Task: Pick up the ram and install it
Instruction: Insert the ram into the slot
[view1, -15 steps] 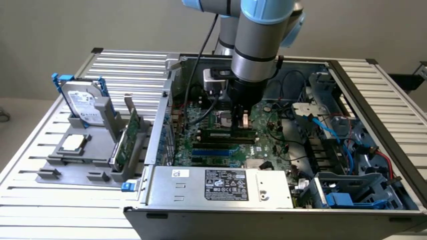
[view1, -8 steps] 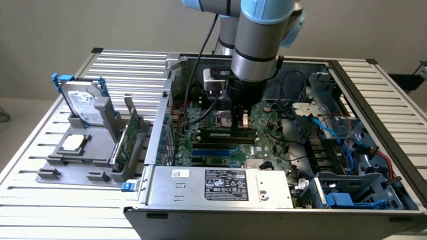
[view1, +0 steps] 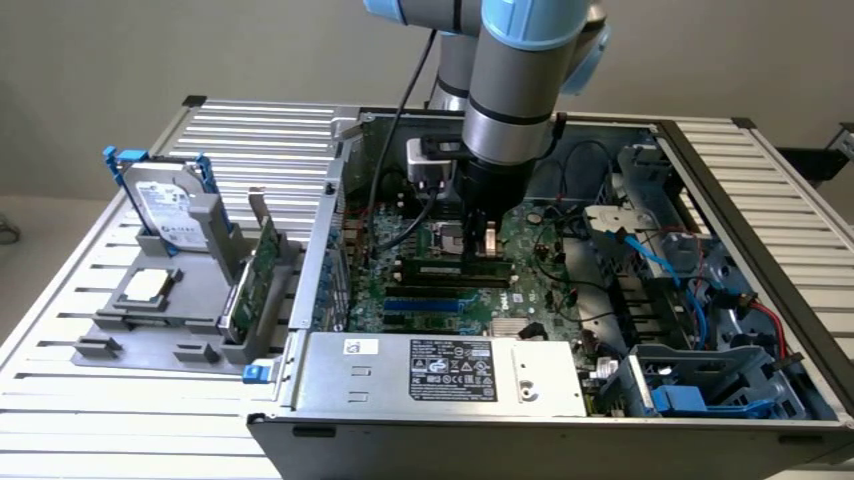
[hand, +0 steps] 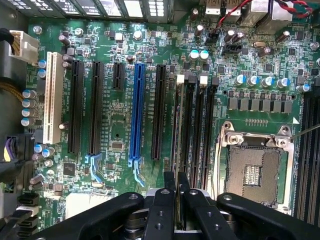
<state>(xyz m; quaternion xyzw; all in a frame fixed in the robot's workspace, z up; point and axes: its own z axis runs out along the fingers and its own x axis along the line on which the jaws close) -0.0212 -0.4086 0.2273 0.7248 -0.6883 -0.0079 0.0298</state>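
Though close to slots (hand: 207, 130), ram (hand: 177, 150) in fingers (hand: 169, 184)

Case walls (view1: 318, 280) and cables (view1: 647, 258) hem the fingers (hand: 161, 210) above the open motherboard (hand: 117, 125).

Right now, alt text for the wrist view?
The black tool pinches the long, narrow green ram stick, seen edge-on, over the black memory slots of a green motherboard. An empty silver processor socket sits beside those slots, with a blue expansion slot and a white expansion slot on their other side.
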